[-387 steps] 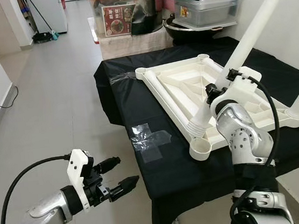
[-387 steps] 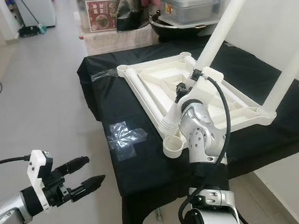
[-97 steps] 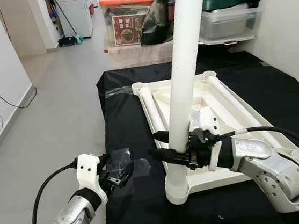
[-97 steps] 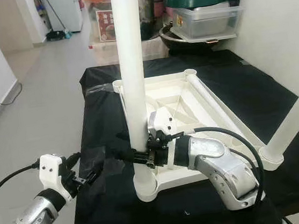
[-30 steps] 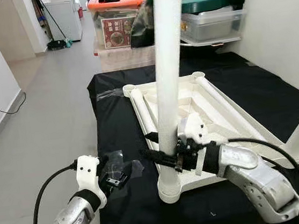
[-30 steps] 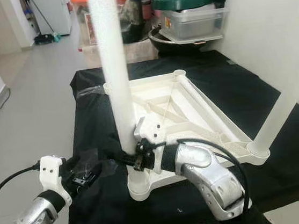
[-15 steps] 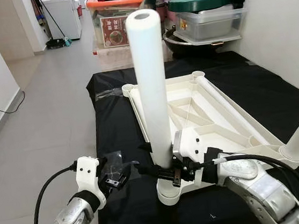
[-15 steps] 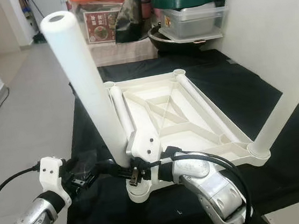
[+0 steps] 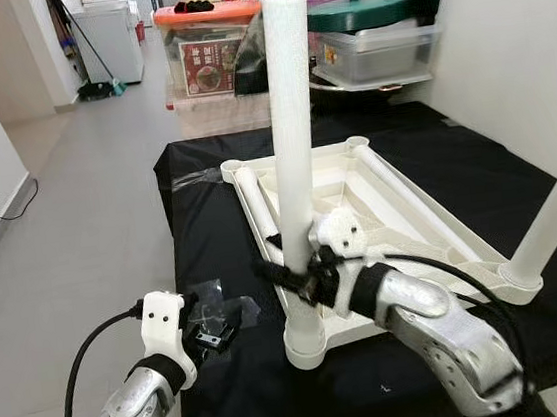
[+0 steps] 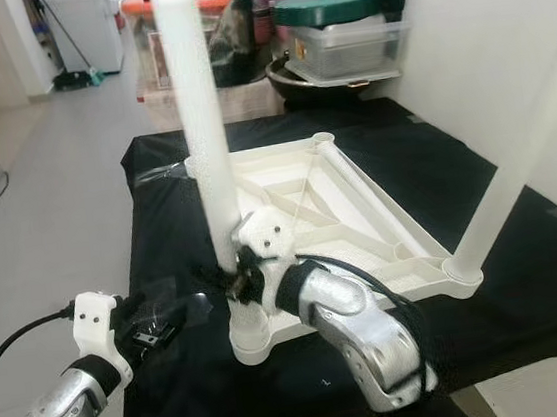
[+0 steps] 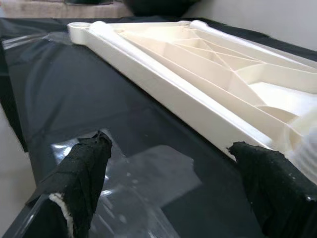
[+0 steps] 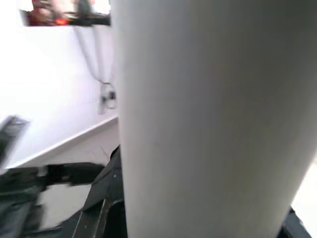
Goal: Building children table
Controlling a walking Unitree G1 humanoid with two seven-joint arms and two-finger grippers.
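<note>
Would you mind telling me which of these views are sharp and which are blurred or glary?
Left eye view: mostly sharp, right gripper blurred. Right eye view: slightly soft in the background. Left wrist view: tabletop sharp, near fingertips soft, tape glinting. Right wrist view: white leg too close, blurred.

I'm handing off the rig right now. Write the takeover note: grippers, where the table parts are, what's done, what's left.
Right gripper: shut on the upright white leg, low down, just above the near-left corner socket.
Left gripper: open, holding nothing, low over the clear tape at the black cloth's left edge.
Tabletop: upside down on the cloth.
Done: near-right leg stands in its socket; near-left leg stands in its socket, seating unconfirmed.
Left: check that seating, release, then fit the two far corners, sockets bare.
</note>
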